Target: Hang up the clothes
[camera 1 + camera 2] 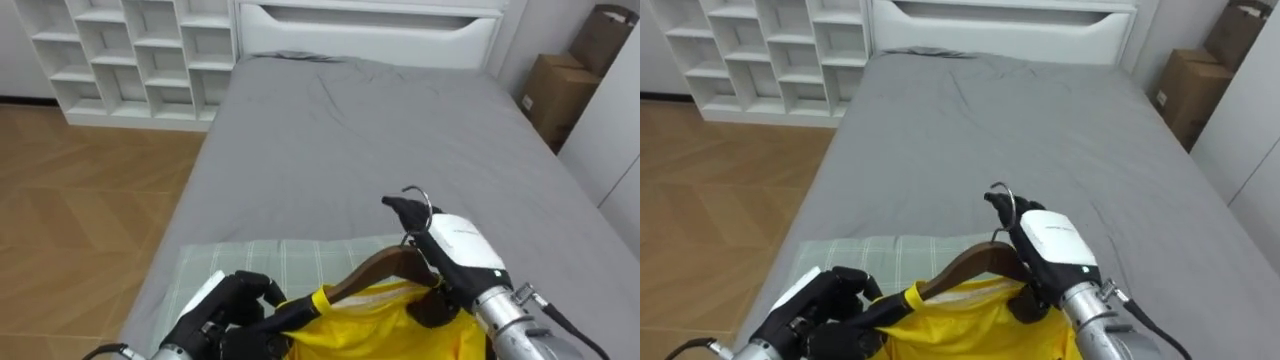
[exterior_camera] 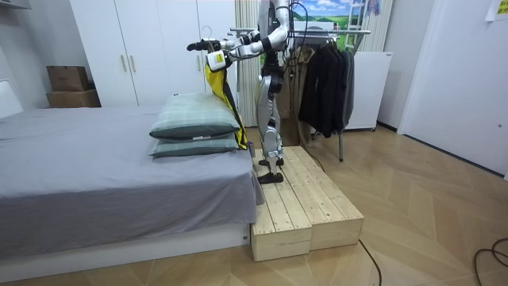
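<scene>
1. A grey bed (image 1: 380, 130) stretches out ahead of the right hand (image 1: 458, 242).
2. A white shelf unit (image 1: 130, 55) stands far ahead, to its left.
3. A cardboard box (image 1: 560, 95) stands ahead, to its right.
4. A striped pillow (image 1: 250, 268) lies beneath it.

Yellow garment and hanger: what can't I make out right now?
Lower part of the yellow garment: cut off by the eye views' bottom edge; its type too small in the room view.
One shoulder of the wooden hanger: under the right hand.
Free rail space on the rack: too small, room view.

pillows (image 2: 194, 119): two;
cardboard boxes (image 2: 67, 78): two;
wooden hanger (image 1: 365, 270): one;
yellow garment (image 1: 370, 325): one;
bed (image 1: 400, 130): one;
clothes rack (image 2: 349, 32): one
</scene>
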Robot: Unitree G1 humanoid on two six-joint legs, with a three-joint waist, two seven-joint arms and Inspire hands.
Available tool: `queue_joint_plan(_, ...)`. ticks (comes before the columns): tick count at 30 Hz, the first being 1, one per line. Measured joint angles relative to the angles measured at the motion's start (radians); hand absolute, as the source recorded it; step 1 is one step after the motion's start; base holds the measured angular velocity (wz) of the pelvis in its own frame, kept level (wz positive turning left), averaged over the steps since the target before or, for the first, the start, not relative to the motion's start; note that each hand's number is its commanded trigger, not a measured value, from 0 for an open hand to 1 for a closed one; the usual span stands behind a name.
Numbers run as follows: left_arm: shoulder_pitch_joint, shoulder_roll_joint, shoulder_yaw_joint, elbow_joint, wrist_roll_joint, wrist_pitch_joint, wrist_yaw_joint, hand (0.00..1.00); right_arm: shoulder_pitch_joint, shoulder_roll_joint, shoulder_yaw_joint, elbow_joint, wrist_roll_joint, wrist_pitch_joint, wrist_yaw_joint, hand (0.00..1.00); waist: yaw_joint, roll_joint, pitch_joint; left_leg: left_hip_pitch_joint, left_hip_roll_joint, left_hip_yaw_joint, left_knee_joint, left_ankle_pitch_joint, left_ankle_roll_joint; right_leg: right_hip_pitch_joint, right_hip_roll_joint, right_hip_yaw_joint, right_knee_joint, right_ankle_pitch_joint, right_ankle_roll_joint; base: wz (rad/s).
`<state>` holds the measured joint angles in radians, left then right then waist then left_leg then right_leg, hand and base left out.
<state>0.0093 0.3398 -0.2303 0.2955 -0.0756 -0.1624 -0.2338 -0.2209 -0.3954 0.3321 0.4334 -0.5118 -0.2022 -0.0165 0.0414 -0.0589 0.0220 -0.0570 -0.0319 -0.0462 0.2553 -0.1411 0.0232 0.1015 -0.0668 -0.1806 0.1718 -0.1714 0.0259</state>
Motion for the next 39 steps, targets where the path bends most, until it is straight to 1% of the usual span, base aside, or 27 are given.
queue_joint_plan(1,0.0,0.007,0.0,0.001,0.003,0.007,-0.012,1.0,0.0,0.0,0.0,0.014,0.009,0.018,0.054,0.0,0.002,0.001,-0.0003,0.0,0.0,0.0,0.0,0.0,0.0,-0.001,0.0,0.0,0.0,0.0,0.0,0.0)
queue_joint_plan(2,0.0,0.012,0.0,0.001,0.003,0.011,-0.018,1.0,0.0,0.0,0.0,0.02,0.014,0.026,0.081,0.0,0.003,0.001,-0.0003,0.0,0.0,0.0,0.0,0.0,0.0,-0.001,0.0,0.0,0.001,0.0,0.0,0.0)
queue_joint_plan(5,0.0,0.024,0.0,0.002,0.032,0.022,-0.037,1.0,0.002,-0.003,0.0,0.079,0.08,0.054,0.213,0.0,0.012,0.002,-0.0005,0.001,0.0,0.0,0.002,0.0,0.0,0.001,0.0,-0.001,0.0,0.0,0.0,0.0)
queue_joint_plan(6,0.0,0.026,0.0,0.002,0.04,0.025,-0.041,1.0,0.005,-0.003,0.0,0.087,0.088,0.06,0.23,0.0,0.015,0.003,-0.0005,0.0,0.0,0.0,0.003,0.0,0.0,0.001,0.0,-0.001,0.001,0.0,0.0,0.0)
queue_joint_plan(8,0.0,0.036,-0.007,0.001,0.05,0.04,-0.06,1.0,0.006,-0.002,0.001,0.109,0.123,0.084,0.306,0.0,0.018,0.005,-0.0001,-0.001,0.0,0.001,0.004,0.0,0.0,0.001,0.0,-0.001,0.001,0.0,0.0,0.0)
queue_joint_plan(9,0.0,0.04,-0.009,0.001,0.05,0.044,-0.064,1.0,0.005,-0.002,0.001,0.113,0.128,0.089,0.324,0.0,0.018,0.005,-0.0006,-0.001,0.0,0.001,0.004,0.0,0.0,0.001,0.0,-0.001,0.001,0.0,0.0,0.0)
queue_joint_plan(13,0.0,0.044,-0.008,0.0,0.097,0.053,-0.093,1.0,0.004,0.001,0.0,0.145,0.158,0.123,0.447,0.0,0.021,0.011,-0.0025,-0.001,0.002,0.001,0.005,0.0,0.0,-0.007,0.0,-0.002,0.015,0.0,0.0,0.0)
queue_joint_plan(14,0.0,0.043,-0.008,-0.001,0.119,0.054,-0.102,1.0,0.004,0.003,-0.001,0.151,0.157,0.139,0.48,0.0,0.021,0.012,-0.0027,-0.002,0.002,0.001,0.006,0.0,0.0,-0.007,0.0,-0.002,0.015,0.0,0.0,0.0)
queue_joint_plan(17,-0.001,0.041,-0.007,-0.001,0.156,0.054,-0.122,1.0,0.004,0.002,-0.001,0.171,0.157,0.153,0.545,0.0,0.02,0.012,-0.0027,-0.004,0.002,0.0,0.017,-0.004,0.001,-0.004,0.0,-0.005,0.015,0.0,0.0,0.0)
queue_joint_plan(19,-0.001,0.038,-0.007,-0.001,0.169,0.056,-0.141,1.0,0.005,0.002,-0.002,0.183,0.157,0.172,0.592,0.0,0.021,0.011,-0.0029,-0.005,0.002,-0.001,0.021,-0.006,0.002,-0.004,0.0,-0.007,0.016,0.0,0.0,0.0)
queue_joint_plan(20,-0.001,0.038,-0.007,-0.001,0.172,0.059,-0.148,1.0,0.005,0.002,-0.005,0.183,0.153,0.176,0.612,0.0,0.018,0.011,-0.0031,-0.008,0.002,-0.001,0.025,-0.006,0.002,-0.004,0.0,-0.007,0.016,0.0,0.0,0.0)
queue_joint_plan(24,-0.003,0.033,-0.007,-0.001,0.188,0.063,-0.157,1.0,0.005,0.0,-0.015,0.185,0.148,0.186,0.654,0.0,0.016,0.011,-0.0031,-0.026,0.002,-0.012,0.052,-0.014,0.001,-0.005,0.003,-0.012,0.014,-0.002,0.001,0.03)
queue_joint_plan(26,-0.004,0.031,-0.007,-0.002,0.189,0.064,-0.159,1.0,0.005,0.002,-0.022,0.187,0.139,0.186,0.663,0.0,0.018,0.01,-0.0031,-0.032,-0.001,-0.009,0.054,-0.016,0.003,-0.008,0.001,-0.009,0.014,-0.014,0.005,0.0)
queue_joint_plan(28,-0.004,0.031,-0.007,-0.002,0.192,0.069,-0.164,1.0,0.005,0.006,-0.022,0.187,0.111,0.186,0.67,0.21,0.018,0.01,-0.0033,-0.034,0.0,-0.009,0.056,-0.015,0.002,-0.016,0.002,-0.009,0.016,-0.018,0.007,0.0)
queue_joint_plan(29,-0.004,0.03,-0.008,-0.002,0.196,0.069,-0.164,1.0,0.005,0.006,-0.022,0.187,0.104,0.187,0.673,0.47,0.018,0.009,-0.0038,-0.034,0.001,-0.009,0.056,-0.015,0.002,-0.016,0.002,-0.009,0.016,-0.019,0.007,0.0)
queue_joint_plan(30,-0.004,0.03,-0.008,-0.002,0.197,0.069,-0.164,1.0,0.005,0.006,-0.022,0.187,0.102,0.187,0.673,0.52,0.018,0.009,-0.0039,-0.034,0.001,-0.009,0.056,-0.015,0.002,-0.016,0.002,-0.009,0.016,-0.02,0.006,0.0)
queue_joint_plan(31,-0.004,0.029,-0.008,-0.002,0.197,0.069,-0.164,1.0,0.005,0.007,-0.022,0.187,0.09,0.186,0.671,0.69,0.018,0.009,-0.0043,-0.034,0.001,-0.009,0.056,-0.015,0.002,-0.015,0.003,-0.009,0.016,-0.02,0.006,0.0)
queue_joint_plan(32,-0.004,0.029,-0.008,-0.002,0.197,0.069,-0.164,1.0,0.005,0.008,-0.022,0.187,0.073,0.184,0.669,1.0,0.018,0.008,-0.0045,-0.034,0.0,-0.009,0.054,-0.015,0.002,-0.016,0.003,-0.01,0.016,-0.02,0.006,0.0)
queue_joint_plan(35,-0.004,0.029,-0.008,-0.002,0.196,0.069,-0.164,1.0,0.005,0.014,-0.025,0.187,0.044,0.183,0.648,1.0,0.018,0.005,-0.0061,-0.034,0.0,-0.009,0.053,-0.015,0.001,-0.013,0.002,-0.01,0.016,-0.02,0.006,0.0)
queue_joint_plan(39,-0.005,0.025,-0.008,-0.002,0.194,0.069,-0.163,1.0,0.005,0.017,-0.025,0.187,0.041,0.181,0.62,1.0,0.018,-0.001,-0.0053,-0.032,0.0,-0.009,0.05,-0.015,0.001,-0.012,0.001,-0.01,0.016,-0.02,0.005,0.0)
